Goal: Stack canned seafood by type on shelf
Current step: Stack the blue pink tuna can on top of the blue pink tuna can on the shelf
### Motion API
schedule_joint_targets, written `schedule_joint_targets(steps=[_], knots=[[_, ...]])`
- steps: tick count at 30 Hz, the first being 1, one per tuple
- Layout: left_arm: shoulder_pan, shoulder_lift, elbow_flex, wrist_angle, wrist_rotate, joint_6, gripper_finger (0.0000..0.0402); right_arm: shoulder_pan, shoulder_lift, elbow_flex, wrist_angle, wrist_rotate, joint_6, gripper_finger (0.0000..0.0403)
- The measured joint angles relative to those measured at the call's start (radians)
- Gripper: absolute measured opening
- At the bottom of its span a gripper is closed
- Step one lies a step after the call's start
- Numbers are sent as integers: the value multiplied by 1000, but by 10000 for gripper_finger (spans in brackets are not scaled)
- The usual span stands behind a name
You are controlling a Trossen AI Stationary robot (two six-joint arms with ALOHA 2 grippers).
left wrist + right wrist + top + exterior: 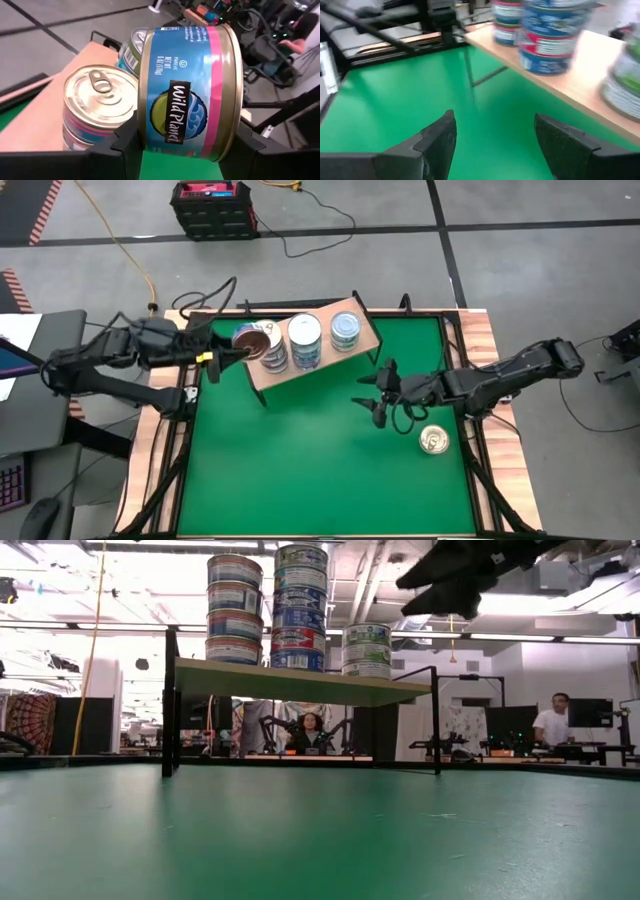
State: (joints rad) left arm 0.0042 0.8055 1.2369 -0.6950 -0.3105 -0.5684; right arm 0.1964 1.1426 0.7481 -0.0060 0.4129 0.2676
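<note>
- Left gripper [187,150] clamps a blue-pink tin [187,90] by its rim, tipped on edge, upper left of centre over the shelf [365,330].
- Right gripper [383,395] gapes empty, right of centre.
- 1 loose tin [434,441] on the table, lower right.
- Tins look rigid, slick, moderately heavy: grip across the sidewall.

I see grey concrete floor [520,290] marked with black tape lines. Beyond the table [490,340], a black-and-red case [212,205] sits with a yellow cable [125,250] trailing past. Two people [310,730] sit at desks behind; ceiling strip lights [530,637] glare.
</note>
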Motion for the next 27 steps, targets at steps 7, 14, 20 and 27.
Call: schedule_joint_targets(steps=[7, 14, 20, 27], knots=[[209, 32, 0, 61, 230, 9, 186, -23, -28, -33, 86, -28, -23, 292], [353, 78, 0, 103, 407, 28, 186, -24, -28, -33, 122, -49, -56, 292], [357, 79, 0, 57, 395, 52, 186, -28, -27, -33, 118, -50, -66, 292], [357, 79, 0, 40, 395, 34, 196, -28, -27, -33, 119, -50, -66, 292]])
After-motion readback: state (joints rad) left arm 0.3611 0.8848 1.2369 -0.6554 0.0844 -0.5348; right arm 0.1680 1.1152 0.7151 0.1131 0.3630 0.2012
